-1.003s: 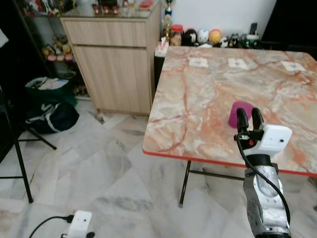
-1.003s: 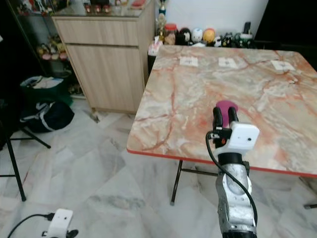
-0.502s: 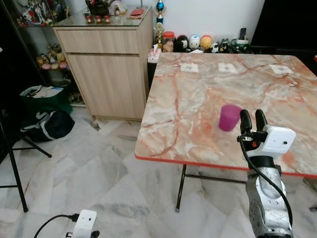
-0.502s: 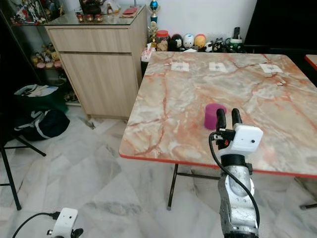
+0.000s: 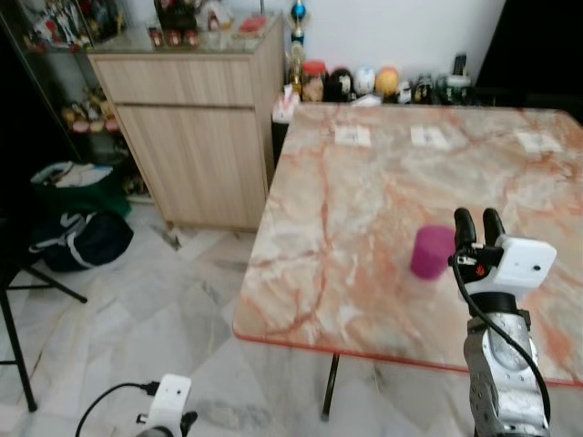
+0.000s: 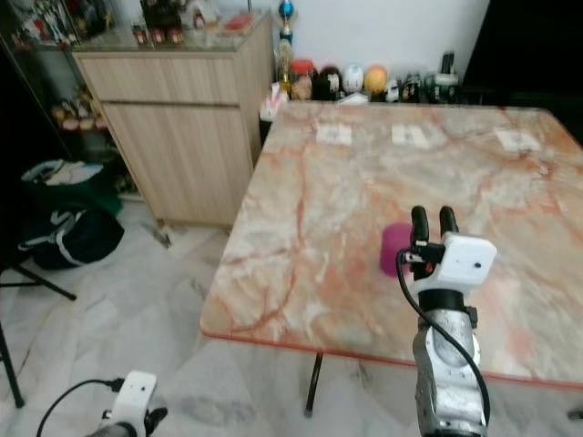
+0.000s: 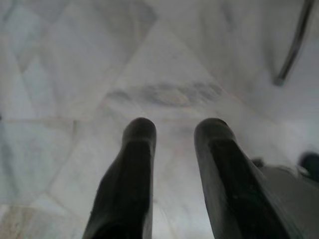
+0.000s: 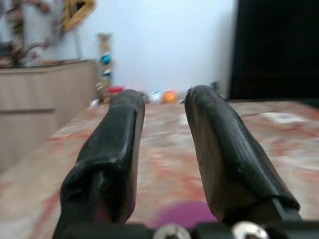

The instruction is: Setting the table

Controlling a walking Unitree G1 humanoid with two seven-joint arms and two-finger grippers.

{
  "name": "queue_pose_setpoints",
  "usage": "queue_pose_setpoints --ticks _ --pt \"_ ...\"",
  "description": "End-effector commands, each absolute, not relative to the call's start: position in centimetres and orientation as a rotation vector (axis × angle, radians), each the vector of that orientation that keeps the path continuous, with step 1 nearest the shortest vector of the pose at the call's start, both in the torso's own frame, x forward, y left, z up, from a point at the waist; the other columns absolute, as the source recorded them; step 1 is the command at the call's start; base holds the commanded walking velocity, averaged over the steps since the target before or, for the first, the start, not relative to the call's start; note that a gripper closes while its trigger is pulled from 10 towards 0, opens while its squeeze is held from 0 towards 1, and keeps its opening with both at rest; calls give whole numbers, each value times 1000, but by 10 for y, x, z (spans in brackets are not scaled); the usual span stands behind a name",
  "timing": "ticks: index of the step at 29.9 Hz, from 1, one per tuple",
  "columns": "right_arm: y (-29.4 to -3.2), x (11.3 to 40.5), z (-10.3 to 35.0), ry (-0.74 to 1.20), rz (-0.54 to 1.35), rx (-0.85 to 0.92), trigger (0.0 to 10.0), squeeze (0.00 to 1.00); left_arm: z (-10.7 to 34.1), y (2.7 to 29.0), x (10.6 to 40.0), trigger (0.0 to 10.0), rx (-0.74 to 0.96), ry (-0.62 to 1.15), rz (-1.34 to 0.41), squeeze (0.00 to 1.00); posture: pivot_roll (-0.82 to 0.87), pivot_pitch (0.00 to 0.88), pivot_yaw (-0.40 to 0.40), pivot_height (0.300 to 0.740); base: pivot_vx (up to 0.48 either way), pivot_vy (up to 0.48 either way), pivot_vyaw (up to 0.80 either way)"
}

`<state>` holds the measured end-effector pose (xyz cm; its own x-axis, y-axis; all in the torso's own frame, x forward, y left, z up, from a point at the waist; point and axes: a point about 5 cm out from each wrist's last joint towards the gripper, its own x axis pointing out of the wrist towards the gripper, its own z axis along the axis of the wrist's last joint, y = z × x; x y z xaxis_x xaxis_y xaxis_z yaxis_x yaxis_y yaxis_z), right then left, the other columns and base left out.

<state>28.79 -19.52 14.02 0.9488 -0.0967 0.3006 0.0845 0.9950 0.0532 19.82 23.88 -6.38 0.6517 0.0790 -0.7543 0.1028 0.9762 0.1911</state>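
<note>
We found the cup (image 5: 431, 251) standing on the table (image 5: 355, 209), toward its near edge, with our right gripper (image 5: 479, 221) just right of it. A cabinet (image 5: 196, 118) stood left of the table's far end.

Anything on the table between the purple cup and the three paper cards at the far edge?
No. In the left eye view, only bare marble tabletop lies between the purple cup and the cards.
</note>
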Motion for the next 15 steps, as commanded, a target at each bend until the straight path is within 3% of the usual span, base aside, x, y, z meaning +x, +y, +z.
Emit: queue_pose_setpoints --ticks 1,8,9,10,15 --pt "-194 289 143 -307 -72 28 10000 0 -65 237 197 10000 219 869 -19 0 41 0 14 740 0 0 0" --pt "-196 292 139 -236 -50 -21 10000 0 -66 236 197 10000 219 870 -21 0 46 0 13 740 0 0 0" --pt "-195 292 138 -220 -37 -33 10000 247 -66 236 196 10000 219 872 -20 0 43 0 13 740 0 0 0" --pt "-194 293 137 -193 -23 -48 10000 1000 -66 236 196 10000 219 874 -20 0 43 0 13 740 0 0 0" --pt "-191 292 139 -155 -7 -52 10000 1000 -67 236 194 10000 220 879 -20 0 39 0 13 740 0 0 0"
